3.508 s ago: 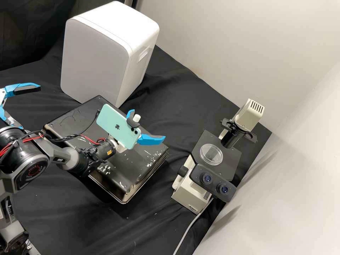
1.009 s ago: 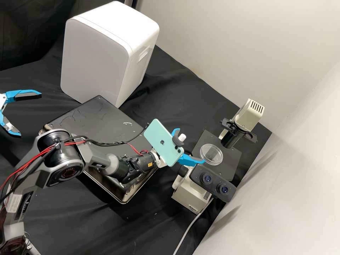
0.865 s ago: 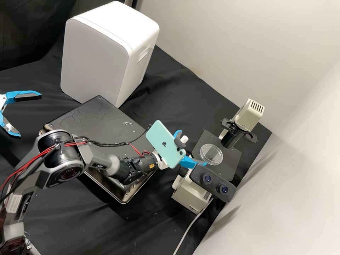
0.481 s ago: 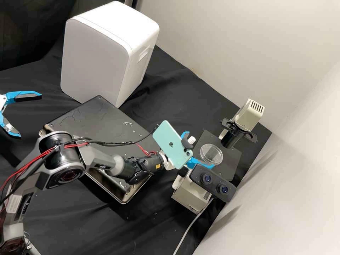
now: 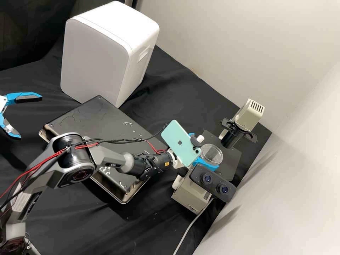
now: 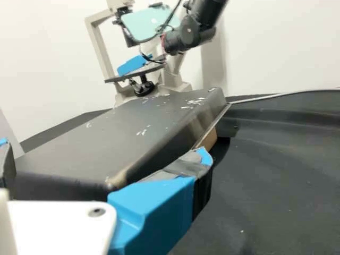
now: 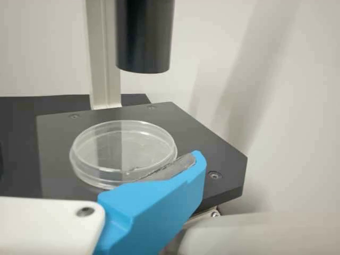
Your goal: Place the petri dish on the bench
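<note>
Judging step: lift petri dish (image 5: pixel 211 154) off microscope stage (image 5: pixel 230 161); dish not yet on worktop (image 5: pixel 170 92).

High view: my right fingers (image 5: pixel 207 163) spread, low at dish's near edge; left fingers (image 5: pixel 21 96) spread, empty, well apart from dish.

Left wrist view: left fingers hang beside dark tray (image 6: pixel 122 143).

Right wrist view: one pad (image 7: pixel 159 171) at dish rim. I'd straddle wall squarely, close softly, lift level; clear plastic likely slips.

The petri dish (image 5: pixel 211 154) sits on the stage of the microscope (image 5: pixel 193 193), with the right gripper (image 5: pixel 204 156) at the stage's left side, against the dish. Left of the microscope a tray (image 5: pixel 92 120) lies on the counter (image 5: pixel 170 92) (a box (image 5: pixel 106 49) stands farther left and back), and the left gripper (image 5: pixel 28 115) hangs far left.
</note>
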`<state>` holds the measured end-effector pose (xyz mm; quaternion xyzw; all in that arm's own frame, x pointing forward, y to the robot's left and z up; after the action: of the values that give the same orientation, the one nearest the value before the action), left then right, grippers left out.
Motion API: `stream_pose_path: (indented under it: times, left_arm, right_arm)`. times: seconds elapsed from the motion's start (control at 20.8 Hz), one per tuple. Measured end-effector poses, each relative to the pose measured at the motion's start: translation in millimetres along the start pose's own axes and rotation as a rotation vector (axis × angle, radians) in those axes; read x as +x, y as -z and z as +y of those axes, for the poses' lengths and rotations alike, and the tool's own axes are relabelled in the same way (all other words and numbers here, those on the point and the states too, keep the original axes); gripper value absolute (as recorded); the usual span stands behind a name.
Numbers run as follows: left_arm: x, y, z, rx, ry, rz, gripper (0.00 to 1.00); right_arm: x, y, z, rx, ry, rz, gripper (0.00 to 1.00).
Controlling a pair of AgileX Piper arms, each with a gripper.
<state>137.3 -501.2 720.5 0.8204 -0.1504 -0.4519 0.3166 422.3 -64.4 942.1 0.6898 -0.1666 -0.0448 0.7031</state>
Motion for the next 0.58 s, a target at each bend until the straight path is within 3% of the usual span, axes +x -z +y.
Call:
stream_pose_path:
  times: [0.19, 0.38, 0.58]
  left_arm:
    - [0.3, -1.0, 0.1, 0.001, 0.000, -0.006, 1.00]
    - [1.4, -1.7, -2.1, -0.007, 0.011, -0.014, 1.00]
    - [1.7, -1.5, -2.9, -0.010, 0.015, -0.014, 1.00]
  right_arm:
    - [13.5, -5.4, -4.3, -0.023, -0.006, -0.027, 1.00]
    - [23.6, -7.7, -4.6, -0.052, -0.021, -0.032, 1.00]
    - [31.5, -9.4, -5.7, -0.079, -0.015, -0.042, 1.00]
